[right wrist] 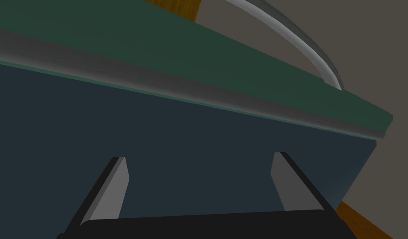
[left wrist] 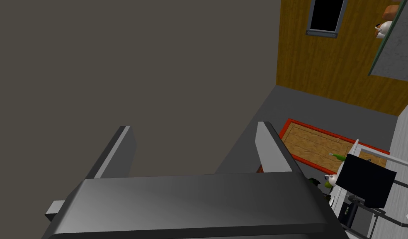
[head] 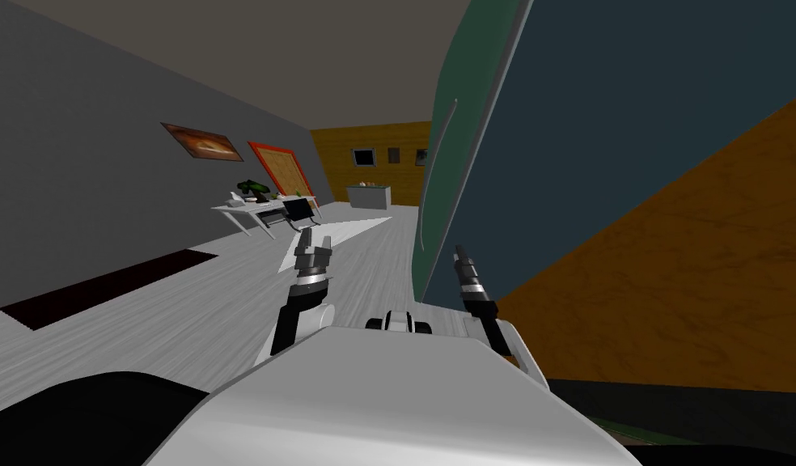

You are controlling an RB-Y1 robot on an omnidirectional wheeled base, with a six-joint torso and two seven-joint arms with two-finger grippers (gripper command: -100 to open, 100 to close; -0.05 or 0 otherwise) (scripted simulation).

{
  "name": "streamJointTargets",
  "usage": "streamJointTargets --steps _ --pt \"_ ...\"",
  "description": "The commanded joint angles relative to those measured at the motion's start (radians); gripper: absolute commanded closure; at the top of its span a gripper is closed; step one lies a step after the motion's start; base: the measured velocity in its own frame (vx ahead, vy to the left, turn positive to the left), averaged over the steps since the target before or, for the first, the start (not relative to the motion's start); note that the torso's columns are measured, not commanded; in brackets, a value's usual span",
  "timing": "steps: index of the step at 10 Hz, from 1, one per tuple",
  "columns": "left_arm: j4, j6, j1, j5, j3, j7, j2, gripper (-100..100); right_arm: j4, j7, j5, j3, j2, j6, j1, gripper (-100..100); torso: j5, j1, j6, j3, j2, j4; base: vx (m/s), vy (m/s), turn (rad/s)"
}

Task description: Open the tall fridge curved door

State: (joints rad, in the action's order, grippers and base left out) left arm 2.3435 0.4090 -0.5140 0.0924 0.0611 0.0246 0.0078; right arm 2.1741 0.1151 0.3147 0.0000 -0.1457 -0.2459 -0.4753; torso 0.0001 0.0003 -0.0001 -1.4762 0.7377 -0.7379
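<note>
— Looking for the door (head: 461, 105)?
— Over on the right, close by. Green, curved, very tall, on the front of the fridge (head: 599, 121). Looks shut.
— Heavy?
— Likely big and heavy. Hard and smooth, so probably slippery on the flat parts. Best to grab the long thin handle (right wrist: 298, 39) on the green front and pull slow.
— And the claws?
— Right claw (right wrist: 199, 157) wide open, holding nothing, pointing at the fridge's dark blue side, near the door's edge, not at the handle yet. Left claw (left wrist: 195, 126) wide open too, holding nothing, well apart on the left.
</note>
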Motion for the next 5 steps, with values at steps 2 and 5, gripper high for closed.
streamJointTargets --steps 2,5 --pt "0.0 0.0 0.0 0.0 0.0 0.0 0.0 0 -0.009 -0.015 0.098 0.007 0.0 0.036 -0.006 -100 0.0 0.0 0.0 0.0 0.0 0.0 0.025 0.02 0.043" --pt "0.0 0.0 0.0 0.0 0.0 0.0 0.0 0 -0.022 -0.031 0.191 0.008 -0.005 0.089 -0.011 -100 0.0 0.0 0.0 0.0 0.0 0.0 0.036 0.022 0.053"
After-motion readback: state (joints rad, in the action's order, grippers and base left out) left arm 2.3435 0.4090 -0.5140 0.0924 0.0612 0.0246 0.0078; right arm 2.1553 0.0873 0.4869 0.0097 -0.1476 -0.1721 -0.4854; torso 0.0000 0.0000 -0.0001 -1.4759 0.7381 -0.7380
